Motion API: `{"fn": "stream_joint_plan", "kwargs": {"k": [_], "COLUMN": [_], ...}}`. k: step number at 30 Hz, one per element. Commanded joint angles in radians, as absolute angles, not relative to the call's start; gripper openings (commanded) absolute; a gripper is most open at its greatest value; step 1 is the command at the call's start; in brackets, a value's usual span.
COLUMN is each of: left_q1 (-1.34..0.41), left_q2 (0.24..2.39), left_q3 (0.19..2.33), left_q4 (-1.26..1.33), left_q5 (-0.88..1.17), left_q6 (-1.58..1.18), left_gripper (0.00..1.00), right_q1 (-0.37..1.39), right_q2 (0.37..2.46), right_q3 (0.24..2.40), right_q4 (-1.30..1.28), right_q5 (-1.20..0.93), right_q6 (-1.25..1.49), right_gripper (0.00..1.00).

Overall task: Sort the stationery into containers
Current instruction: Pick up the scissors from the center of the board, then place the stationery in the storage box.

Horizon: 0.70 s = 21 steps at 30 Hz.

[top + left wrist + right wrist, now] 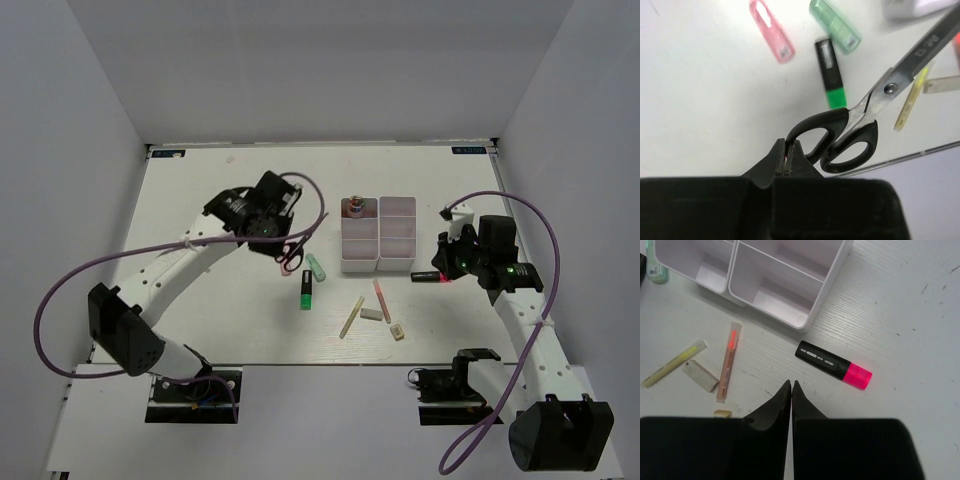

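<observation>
My left gripper (788,145) is shut on one black handle loop of the scissors (860,125), whose blades point toward the containers (378,235). From above, the scissors (292,256) hang under the left gripper (280,244). Below them lie a pink marker (772,31), a mint-green marker (316,267) and a black-green marker (305,290). My right gripper (791,384) is shut and holds nothing. A black-pink marker (834,365) lies on the table just beyond its tips, beside the white bins (805,320).
A cream stick (351,317), a pink stick (381,299), a grey eraser (372,313) and a tan eraser (398,332) lie in front of the bins. A small brownish object (353,208) sits in the far left bin. White walls enclose the table.
</observation>
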<state>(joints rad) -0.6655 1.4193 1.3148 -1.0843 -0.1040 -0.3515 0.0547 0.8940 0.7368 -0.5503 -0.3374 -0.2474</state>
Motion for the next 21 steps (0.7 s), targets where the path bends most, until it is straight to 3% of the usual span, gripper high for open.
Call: {"fn": "stream_joint_plan", "kwargs": {"k": [1,6,12,18,21], "left_q1": [-0.706,-0.804,-0.928,-1.008,-1.040], "left_q2": [1.515,1.652,1.690,1.753,1.749], "left_q3": [1.571,1.831,1.753,1.697,1.619], "left_q4": [-1.201,-1.155,-0.732,-0.374,-0.173], "left_q5": [-0.216,-0.356,-0.626,-0.661,-0.627], "left_q6": [-0.123,0.139,0.495,0.940,1.149], "left_gripper": [0.00,0.00,0.00,0.00,0.00], "right_q1": [0.055,0.054,0.057,0.054,0.051], "right_q2": [0.873,0.873,0.879,0.879,0.887], "right_q3": [0.752,0.752,0.750,0.749,0.750], "right_q4": [-0.525,-0.517,-0.511,-0.505,-0.476], "right_q5": [-0.319,-0.290,-0.269,-0.230,-0.111], "right_q6": [-0.247,-0.245,-0.244,-0.242,-0.206], "right_gripper": [0.05,0.15,0.17,0.17,0.17]}}
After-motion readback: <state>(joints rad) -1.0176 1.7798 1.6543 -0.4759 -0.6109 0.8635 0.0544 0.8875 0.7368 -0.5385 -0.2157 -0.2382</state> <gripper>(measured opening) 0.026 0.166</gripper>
